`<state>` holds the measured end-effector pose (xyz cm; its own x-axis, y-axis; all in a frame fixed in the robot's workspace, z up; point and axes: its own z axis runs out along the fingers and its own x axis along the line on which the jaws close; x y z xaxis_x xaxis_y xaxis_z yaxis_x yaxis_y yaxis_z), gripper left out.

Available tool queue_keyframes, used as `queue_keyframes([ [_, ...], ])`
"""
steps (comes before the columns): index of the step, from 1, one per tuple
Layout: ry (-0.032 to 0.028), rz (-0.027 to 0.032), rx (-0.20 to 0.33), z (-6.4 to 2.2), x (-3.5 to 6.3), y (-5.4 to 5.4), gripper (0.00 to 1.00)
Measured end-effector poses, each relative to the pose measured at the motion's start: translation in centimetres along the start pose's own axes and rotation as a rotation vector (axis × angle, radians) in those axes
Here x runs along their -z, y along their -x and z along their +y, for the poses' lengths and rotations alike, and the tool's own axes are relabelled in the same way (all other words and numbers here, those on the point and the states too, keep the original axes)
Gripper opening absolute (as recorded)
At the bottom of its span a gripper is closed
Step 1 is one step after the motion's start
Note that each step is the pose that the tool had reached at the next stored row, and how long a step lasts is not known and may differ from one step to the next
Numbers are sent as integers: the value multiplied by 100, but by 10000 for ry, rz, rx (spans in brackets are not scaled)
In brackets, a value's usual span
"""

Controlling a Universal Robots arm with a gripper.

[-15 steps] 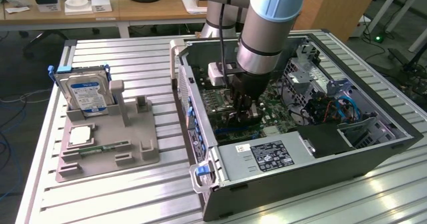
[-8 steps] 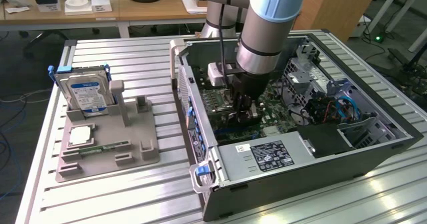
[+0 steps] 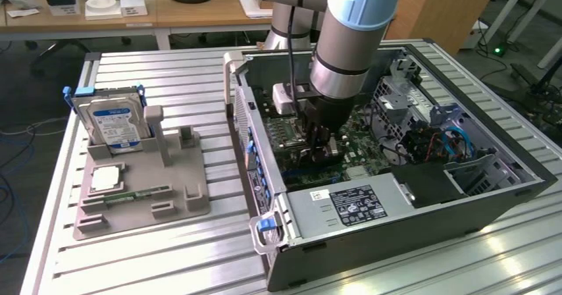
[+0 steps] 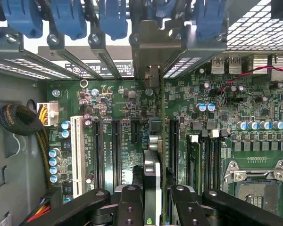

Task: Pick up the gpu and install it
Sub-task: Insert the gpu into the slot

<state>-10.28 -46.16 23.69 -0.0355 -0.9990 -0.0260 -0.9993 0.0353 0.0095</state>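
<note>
The gpu (image 4: 152,181) shows edge-on in the wrist view as a thin card standing over the green motherboard (image 4: 118,108) between the black expansion slots. Its silver end bracket (image 4: 153,52) reaches the case's rear slot openings. My gripper (image 4: 158,207) is shut on the card, one black finger (image 4: 131,205) on each side. In the exterior view the gripper (image 3: 320,151) is down inside the open computer case (image 3: 491,196), over the motherboard (image 3: 364,143); the card itself is mostly hidden there by the arm.
A grey fixture (image 3: 141,196) on the exterior view's left holds the blue-labelled hard drive (image 3: 112,125) and a memory stick (image 3: 141,194). Inside the case are the power supply (image 3: 351,206), blue slot clips (image 4: 68,19), a white slot (image 4: 77,150), the CPU socket (image 4: 257,188) and cables (image 4: 23,122).
</note>
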Motion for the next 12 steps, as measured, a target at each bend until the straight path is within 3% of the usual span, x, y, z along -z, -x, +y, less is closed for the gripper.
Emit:
queue_keyframes([
  [12, 0, 1, 1, -1, -46, -1, 27],
])
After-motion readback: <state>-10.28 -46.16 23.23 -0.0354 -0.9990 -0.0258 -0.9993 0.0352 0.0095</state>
